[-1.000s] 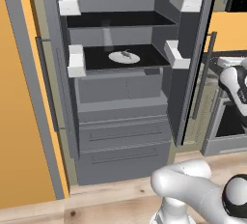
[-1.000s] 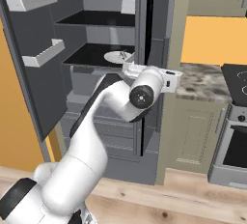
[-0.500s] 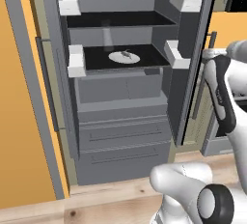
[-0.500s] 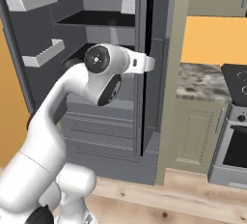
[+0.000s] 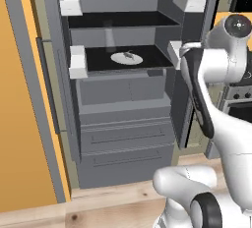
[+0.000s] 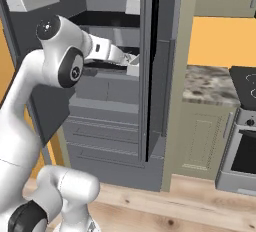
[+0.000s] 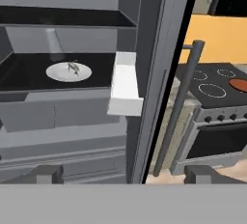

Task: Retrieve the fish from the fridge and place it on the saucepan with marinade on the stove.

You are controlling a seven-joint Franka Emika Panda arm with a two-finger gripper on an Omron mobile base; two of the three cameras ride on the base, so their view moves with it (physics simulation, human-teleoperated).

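In the hand view the gripper [image 7: 123, 174] sits at the bottom edge, its two dark fingertips [image 7: 47, 174] spread wide apart with nothing between them. Beyond them the fridge [image 5: 123, 124] stands open. A white door bin [image 7: 124, 89] juts out at mid frame. On the black shelf at left a round white plate [image 7: 68, 71] carries the small pale fish [image 7: 73, 67]. At far right, past the door edge, the stove [image 7: 212, 90] holds the orange-brown saucepan [image 7: 239, 84].
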